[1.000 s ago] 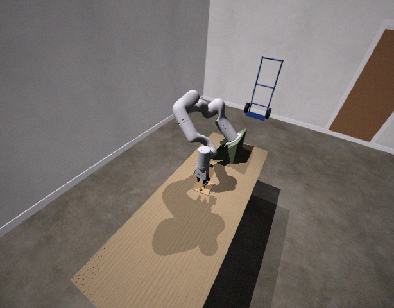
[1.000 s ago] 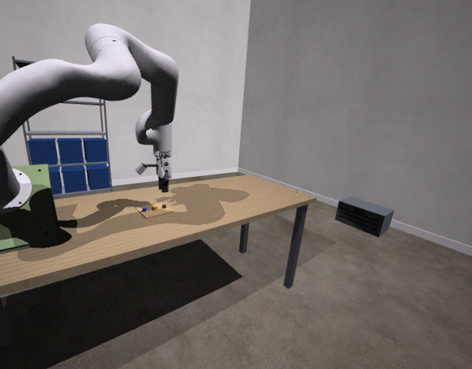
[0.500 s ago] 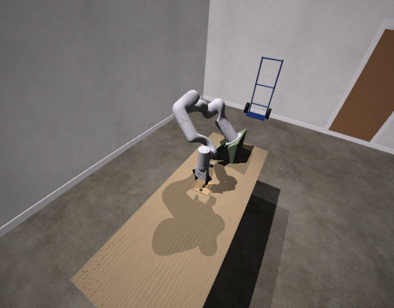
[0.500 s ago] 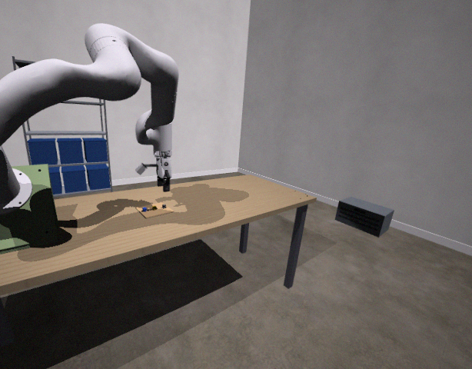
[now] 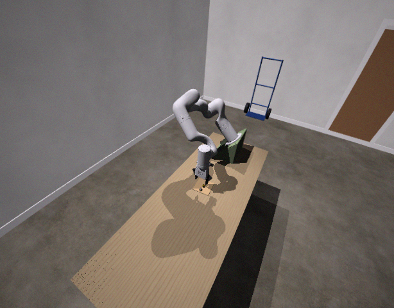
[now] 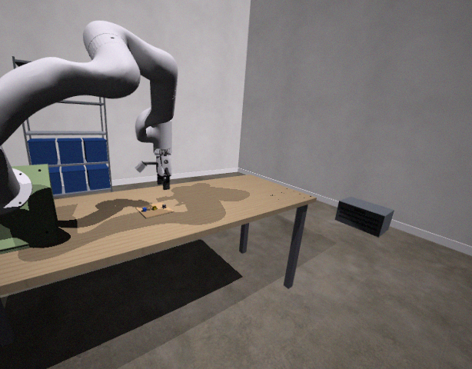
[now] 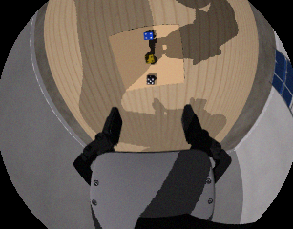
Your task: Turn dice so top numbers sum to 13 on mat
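The light wooden mat [image 5: 208, 192] [image 6: 161, 212] [image 7: 123, 53] lies flat on the table. Three dice stand apart in a row on it. The blue die [image 6: 144, 209] [image 7: 149, 35] seems to show four on top. The yellow die [image 5: 203, 185] [image 6: 154, 207] [image 7: 151, 58] is in the middle; its number is too blurred to read. The black die [image 5: 201, 189] [image 6: 164, 206] [image 7: 151, 79] is nearest the gripper in the wrist view; its top looks like a five, not certain. My gripper [image 5: 201, 180] [image 6: 163, 184] [image 7: 151, 113] is open and empty, above the dice and table.
The wooden table [image 5: 134, 251] [image 6: 267, 191] carries the green robot mount [image 5: 236, 149] [image 6: 35, 174] at the arm's base end. Arm shadows cross the table and part of the mat. A blue hand truck [image 5: 255, 115] stands on the floor beyond the table.
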You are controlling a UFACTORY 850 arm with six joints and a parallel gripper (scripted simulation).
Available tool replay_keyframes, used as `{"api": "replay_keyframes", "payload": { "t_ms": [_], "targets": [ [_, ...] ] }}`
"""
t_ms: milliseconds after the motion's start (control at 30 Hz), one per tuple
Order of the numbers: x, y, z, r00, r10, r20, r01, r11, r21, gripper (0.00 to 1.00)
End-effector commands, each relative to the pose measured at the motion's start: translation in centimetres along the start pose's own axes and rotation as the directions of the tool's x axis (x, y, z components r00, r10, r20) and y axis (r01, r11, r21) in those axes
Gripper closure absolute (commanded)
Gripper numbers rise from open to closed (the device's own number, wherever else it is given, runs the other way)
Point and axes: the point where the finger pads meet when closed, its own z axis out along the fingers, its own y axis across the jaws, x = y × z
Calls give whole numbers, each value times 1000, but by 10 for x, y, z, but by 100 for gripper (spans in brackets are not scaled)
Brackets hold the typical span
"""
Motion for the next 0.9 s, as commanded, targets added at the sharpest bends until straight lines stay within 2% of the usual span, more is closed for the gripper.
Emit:
{"api": "replay_keyframes", "payload": {
  "t_ms": [0, 367, 600, 867],
  "targets": [
    [-1, 0, -12, 1000, 1, 2, -1, 1000, -1, 0],
    [-1, 0, -63, 1000, 1, 2, -1, 1000, -1, 0],
    [-1, 0, -73, 1000, 1, 2, -1, 1000, -1, 0],
    [-1, 0, -74, 1000, 1, 2, -1, 1000, -1, 0]
  ]
}}
